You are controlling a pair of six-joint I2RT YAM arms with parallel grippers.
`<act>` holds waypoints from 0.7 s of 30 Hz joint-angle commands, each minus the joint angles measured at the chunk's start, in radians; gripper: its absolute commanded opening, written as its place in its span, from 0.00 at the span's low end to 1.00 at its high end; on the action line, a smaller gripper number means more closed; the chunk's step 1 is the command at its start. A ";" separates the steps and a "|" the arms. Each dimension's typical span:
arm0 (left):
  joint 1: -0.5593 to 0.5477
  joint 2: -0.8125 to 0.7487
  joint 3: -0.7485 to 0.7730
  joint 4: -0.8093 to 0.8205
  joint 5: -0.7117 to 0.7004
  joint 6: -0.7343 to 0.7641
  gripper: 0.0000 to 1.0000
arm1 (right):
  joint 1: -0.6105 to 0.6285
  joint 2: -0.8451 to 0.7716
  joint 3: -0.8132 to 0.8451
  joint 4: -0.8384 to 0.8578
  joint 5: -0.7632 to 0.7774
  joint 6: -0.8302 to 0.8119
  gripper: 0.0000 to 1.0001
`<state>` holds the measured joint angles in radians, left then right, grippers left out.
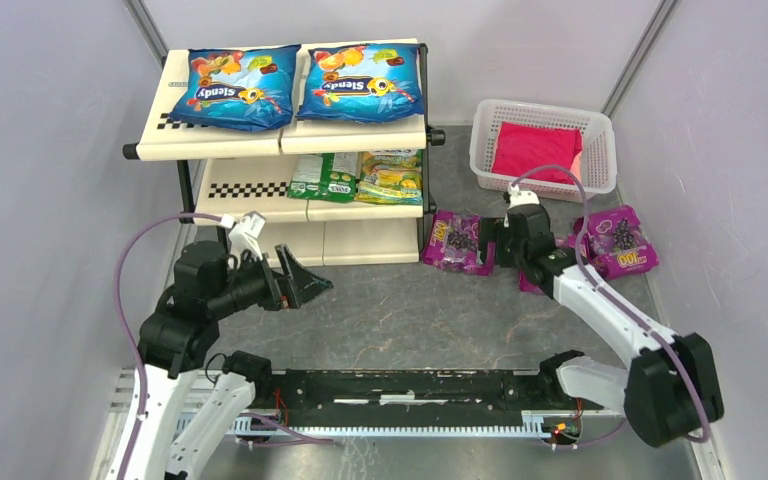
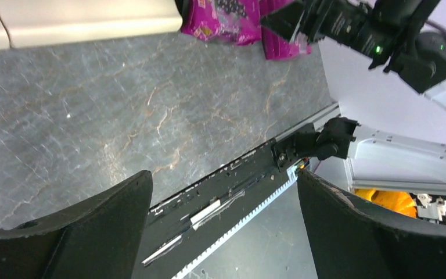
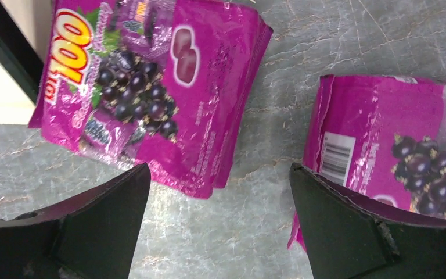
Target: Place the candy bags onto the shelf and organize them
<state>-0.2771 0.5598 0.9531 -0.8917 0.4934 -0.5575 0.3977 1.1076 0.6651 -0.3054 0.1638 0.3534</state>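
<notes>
The shelf stands at the back left. Two blue candy bags lie on its top tier and two green-yellow bags on the middle tier. Three purple bags lie on the table to its right: one by the shelf, one partly under the right arm, one further right. My right gripper is open and empty, over the gap between the first two. My left gripper is open and empty in front of the bottom tier.
A white mesh basket at the back right holds a plain red packet. Grey walls close in the left and right sides. The black arm base rail runs along the near edge.
</notes>
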 commanded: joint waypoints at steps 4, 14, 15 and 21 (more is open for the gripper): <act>-0.003 -0.104 -0.159 0.108 0.145 -0.183 1.00 | -0.077 0.193 0.139 0.039 -0.162 -0.089 0.92; -0.004 -0.147 -0.276 0.198 0.194 -0.291 1.00 | -0.119 0.313 0.122 0.093 -0.321 -0.130 0.40; -0.004 -0.137 -0.280 0.202 0.195 -0.290 1.00 | -0.119 0.309 0.109 0.086 -0.330 -0.132 0.34; -0.003 -0.106 -0.314 0.279 0.180 -0.308 1.00 | -0.079 0.213 0.000 0.025 -0.403 -0.133 0.14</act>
<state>-0.2775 0.4393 0.6659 -0.7177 0.6563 -0.8062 0.2783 1.3853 0.7307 -0.2070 -0.1425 0.2371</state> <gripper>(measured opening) 0.996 0.197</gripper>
